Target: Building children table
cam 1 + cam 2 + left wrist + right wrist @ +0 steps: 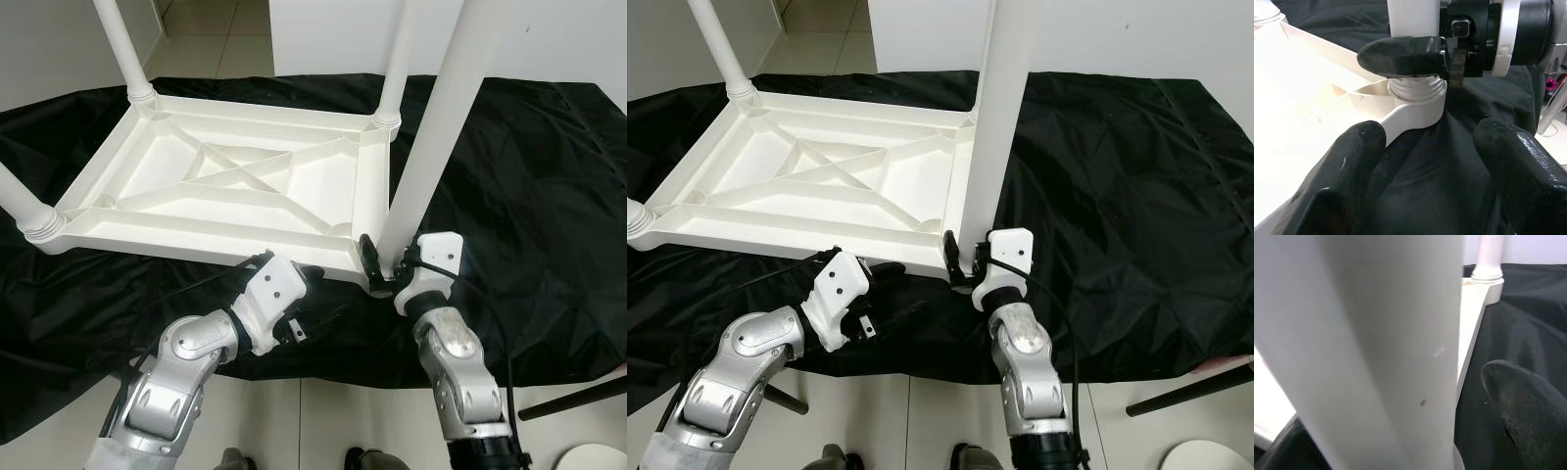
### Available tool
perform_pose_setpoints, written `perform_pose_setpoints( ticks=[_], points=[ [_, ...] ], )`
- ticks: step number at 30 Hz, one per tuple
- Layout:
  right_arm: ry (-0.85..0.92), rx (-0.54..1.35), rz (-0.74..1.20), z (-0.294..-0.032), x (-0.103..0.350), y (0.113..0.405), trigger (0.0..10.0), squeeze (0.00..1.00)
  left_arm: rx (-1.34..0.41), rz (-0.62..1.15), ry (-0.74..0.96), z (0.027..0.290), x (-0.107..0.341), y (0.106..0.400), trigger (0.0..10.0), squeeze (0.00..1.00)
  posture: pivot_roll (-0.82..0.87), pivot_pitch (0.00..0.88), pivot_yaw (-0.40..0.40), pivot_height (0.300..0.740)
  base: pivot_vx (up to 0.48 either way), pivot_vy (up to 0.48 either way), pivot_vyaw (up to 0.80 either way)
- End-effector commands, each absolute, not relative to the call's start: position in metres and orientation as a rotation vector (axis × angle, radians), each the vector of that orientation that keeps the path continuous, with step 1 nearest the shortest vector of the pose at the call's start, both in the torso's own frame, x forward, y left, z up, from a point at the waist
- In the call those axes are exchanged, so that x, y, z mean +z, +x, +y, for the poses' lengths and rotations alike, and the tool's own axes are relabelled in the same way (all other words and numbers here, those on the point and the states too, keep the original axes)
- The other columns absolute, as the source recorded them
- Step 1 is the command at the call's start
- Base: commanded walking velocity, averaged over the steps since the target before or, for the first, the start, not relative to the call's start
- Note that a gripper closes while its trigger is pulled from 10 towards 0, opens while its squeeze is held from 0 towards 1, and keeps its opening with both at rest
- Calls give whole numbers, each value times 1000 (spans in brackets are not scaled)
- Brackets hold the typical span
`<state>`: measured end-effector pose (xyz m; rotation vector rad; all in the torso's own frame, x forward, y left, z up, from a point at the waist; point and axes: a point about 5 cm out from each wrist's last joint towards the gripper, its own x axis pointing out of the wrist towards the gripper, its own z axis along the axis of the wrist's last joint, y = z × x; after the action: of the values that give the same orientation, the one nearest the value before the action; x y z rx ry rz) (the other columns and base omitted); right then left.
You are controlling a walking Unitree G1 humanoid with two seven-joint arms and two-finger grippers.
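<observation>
Table [235,181], white plastic and flipped upside down, lies across the upper left and centre of the head views on a black sheet [519,176] that covers a work table. Its ribbed underside faces up, crossed by diagonal braces. Three legs stand up from the far left corner [122,44], the near left corner [20,201] and the far right corner [397,59].

Down at the near right corner, the fourth leg [436,127] rises tall and leans slightly right, its foot seated in the corner socket [1418,103]. The right gripper [384,266] is right there at the base, its black fingers [1400,56] set on either side of the leg just above the threaded collar. In the left wrist view one finger lies across the front of the leg, touching it; in the right wrist view the leg runs up close between the two fingers, one dark fingertip [1525,406] standing beside it. Open around the leg, by the look of it.

The left gripper [315,318] sits low in the centre of the head views, just in front of the table's near edge, hovering over the black sheet. Its two fingers [1339,181] are spread wide apart and hold nothing, pointing toward the corner socket and the right gripper.

Pale floor tiles [323,421] show along the bottom edge.
</observation>
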<state>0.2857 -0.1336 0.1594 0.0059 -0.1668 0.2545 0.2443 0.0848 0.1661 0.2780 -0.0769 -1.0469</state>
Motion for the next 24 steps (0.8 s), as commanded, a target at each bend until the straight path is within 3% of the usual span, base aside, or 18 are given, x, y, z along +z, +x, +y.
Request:
perform_pose_setpoints(
  ticks=[1, 5, 10, 16, 17, 18, 19, 20, 24],
  points=[
    [25, 317, -147, -133, 155, 286, 10000, 0, -995, -65, 265, 87, 163, 244, 10000, 0, -48, 129, 28, 740, 0, 0, 0],
    [9, 408, -155, -135, 157, 287, 10000, 0, -1001, -66, 259, 85, 163, 243, 10000, 0, -49, 130, 32, 740, 0, 0, 0],
    [-84, 667, -170, -135, 163, 297, 10000, 0, -1017, -60, 259, 83, 162, 242, 10000, 0, -53, 122, 46, 740, 0, 0, 0],
    [-166, 794, -146, -135, 163, 308, 10000, 0, -1035, -60, 260, 81, 163, 241, 10000, 0, -49, 113, 54, 740, 0, 0, 0],
    [-171, 816, -137, -135, 162, 309, 7725, 0, -1037, -60, 262, 81, 163, 241, 10000, 0, -49, 112, 53, 740, 0, 0, 0],
    [-171, 816, -137, -135, 162, 309, 7725, 0, -1037, -60, 262, 81, 163, 241, 10000, 0, -49, 112, 53, 740, 0, 0, 0],
    [-176, 833, -128, -136, 162, 310, 4549, 0, -1037, -60, 262, 81, 163, 241, 10000, 0, -49, 112, 53, 740, 0, 0, 0],
    [-177, 847, -123, -137, 161, 310, 0, 0, -1038, -59, 262, 81, 163, 241, 10000, 0, -47, 111, 52, 740, 0, 0, 0],
    [-196, 865, -98, -142, 158, 311, 0, 0, -1038, -59, 262, 82, 163, 241, 10000, 0, -47, 110, 50, 740, 0, 0, 0]
  ],
)
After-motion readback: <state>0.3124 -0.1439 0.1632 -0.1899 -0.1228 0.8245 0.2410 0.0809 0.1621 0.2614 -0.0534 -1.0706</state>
